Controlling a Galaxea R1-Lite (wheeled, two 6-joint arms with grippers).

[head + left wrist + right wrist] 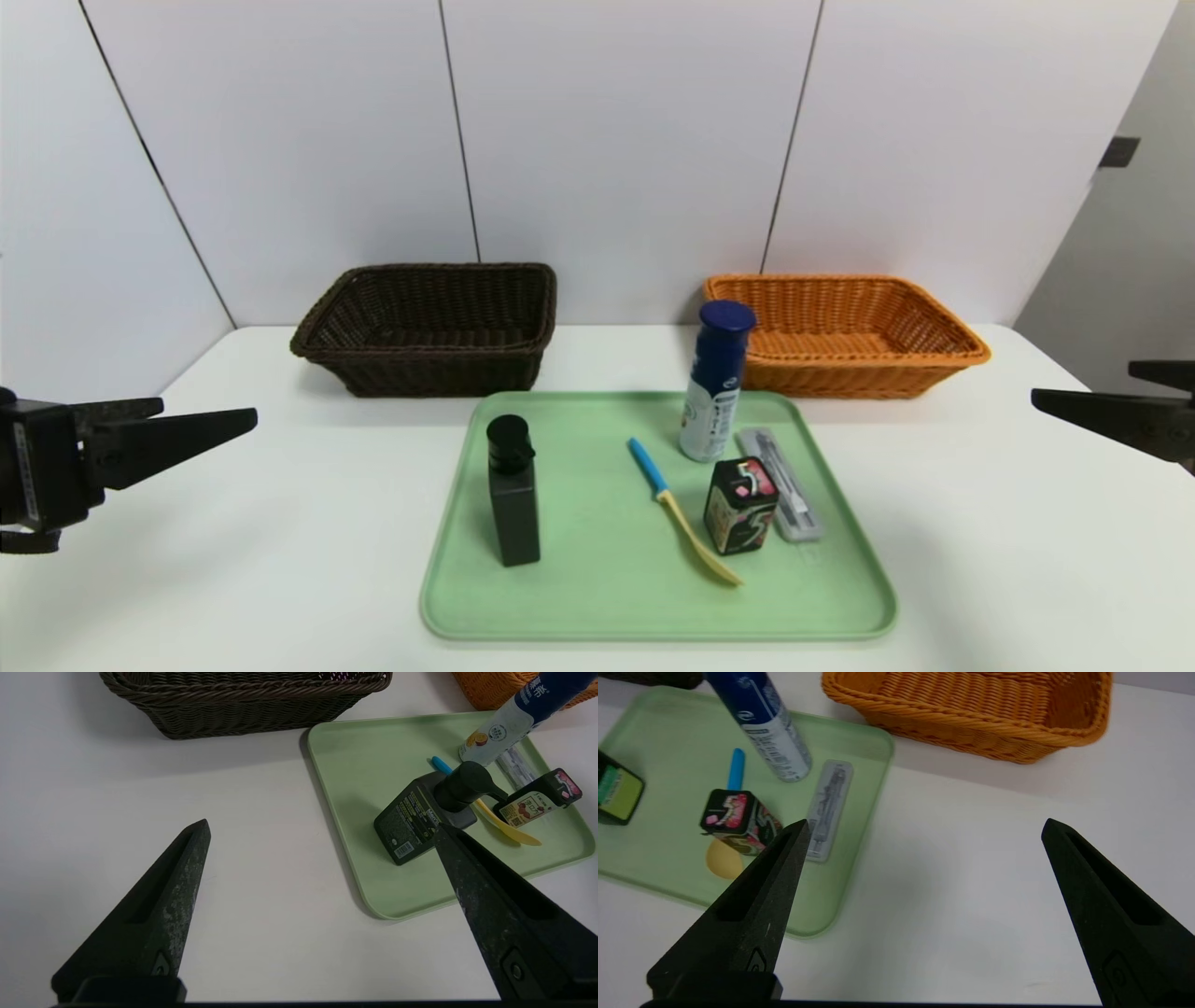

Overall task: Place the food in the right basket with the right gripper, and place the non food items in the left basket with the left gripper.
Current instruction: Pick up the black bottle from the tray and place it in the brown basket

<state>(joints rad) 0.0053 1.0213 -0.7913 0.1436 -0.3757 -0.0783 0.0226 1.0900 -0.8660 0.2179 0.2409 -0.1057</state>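
Left gripper spread wide, nothing between the fingers, hanging over bare table at nine o'clock of the tray, angled toward the black bottle. Right gripper just as wide and empty, out at three o'clock, aimed at the table between tray and orange basket.

Looks like an opening stance: each side posted by its own basket, ready to reach in.

On the tray: black bottle upright at nine o'clock; utensil lying at centre; small box just beside it toward three; clear case flat along the three o'clock edge; white bottle upright at one o'clock.

Brown basket at eleven o'clock behind the tray, orange at one. Nothing sorted yet, by the look of both.
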